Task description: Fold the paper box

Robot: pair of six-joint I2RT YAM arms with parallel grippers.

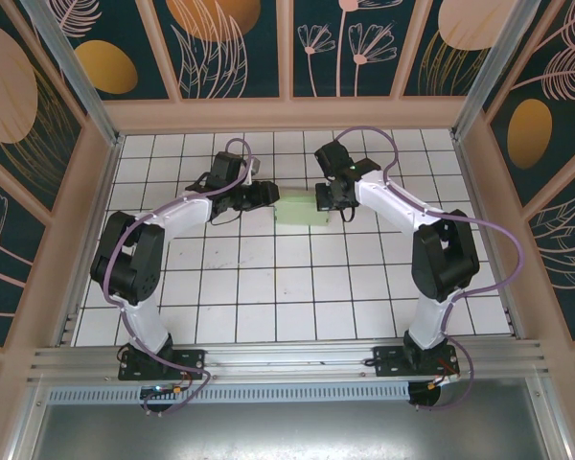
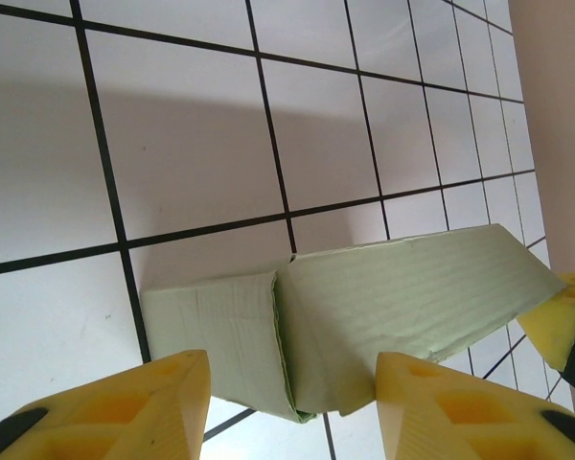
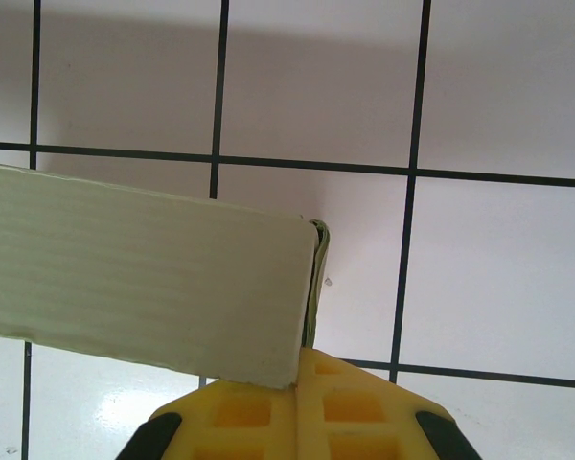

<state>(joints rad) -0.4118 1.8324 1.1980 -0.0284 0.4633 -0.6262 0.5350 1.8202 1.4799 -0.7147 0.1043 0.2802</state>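
While the paper box [image 1: 300,211] lies on the white tiled table [image 1: 268,297], toward 12 o'clock from the table's middle, the two arms meet it from either side. In the top view the left gripper [image 1: 268,197] is at the box's 9 o'clock end and the right gripper [image 1: 324,199] at its 3 o'clock end.

In the left wrist view the paper box [image 2: 402,297] is a pale mint-green, faintly ribbed sleeve of card running from 7 o'clock up toward 3 o'clock. A folded end panel meets the long face along a vertical crease. The left gripper [image 2: 287,412] straddles this near end with its yellow fingertips [image 2: 134,402] spread wide, and a clear gap shows between the two tips, so the pincer stands open and grips nothing. At the box's far corner, at 3 o'clock in the frame, a yellow finger of the right gripper [image 2: 561,321] touches the card.

In the right wrist view the paper box [image 3: 144,278] stretches away toward 9 o'clock. A thin green flap edge stands upright at its right end. The right gripper [image 3: 302,412] has its yellow fingers pressed together at 6 o'clock, pinching the box's lower end corner.

Black grid lines cross the table [image 3: 498,278] behind the card.
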